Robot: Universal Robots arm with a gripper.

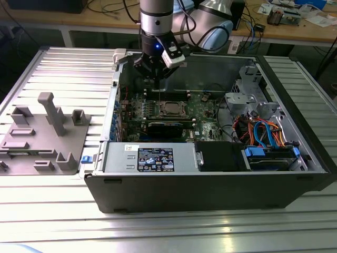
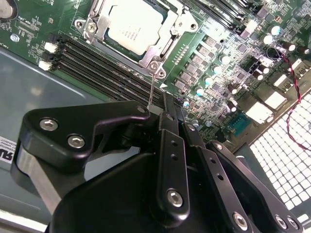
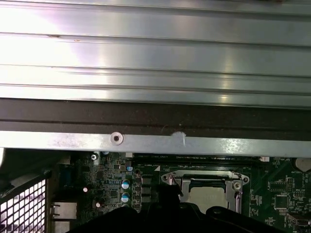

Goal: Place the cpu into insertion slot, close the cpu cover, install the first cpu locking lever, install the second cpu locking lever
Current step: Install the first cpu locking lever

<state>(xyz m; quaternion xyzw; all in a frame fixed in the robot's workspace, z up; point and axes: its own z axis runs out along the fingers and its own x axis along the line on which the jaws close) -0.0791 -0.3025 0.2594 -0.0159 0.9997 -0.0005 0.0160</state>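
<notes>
We find the cpu (image 2: 129, 26) seated in the insertion slot (image 2: 163, 41) under the closed cpu cover (image 2: 95, 24). The gripper (image 2: 154, 109) hovers above, fingers pinched on a thin locking lever (image 2: 152, 90). We judge the wire springy and slippery, best gripped near its free end.

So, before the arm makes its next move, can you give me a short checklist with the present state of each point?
1. The cpu lies in the insertion slot: ok, its silver top sits flat inside the socket.
2. The cpu cover is closed over the chip: ok, the frame lies flat around it in both wrist views.
3. The locking levers are latched: no; a thin wire rises from the cover's corner toward the tool.
4. The tool is shut on that wire: cannot tell, the black linkage hides the tips.
5. The tool hangs above the motherboard, apart from the computer case walls: ok.
</notes>
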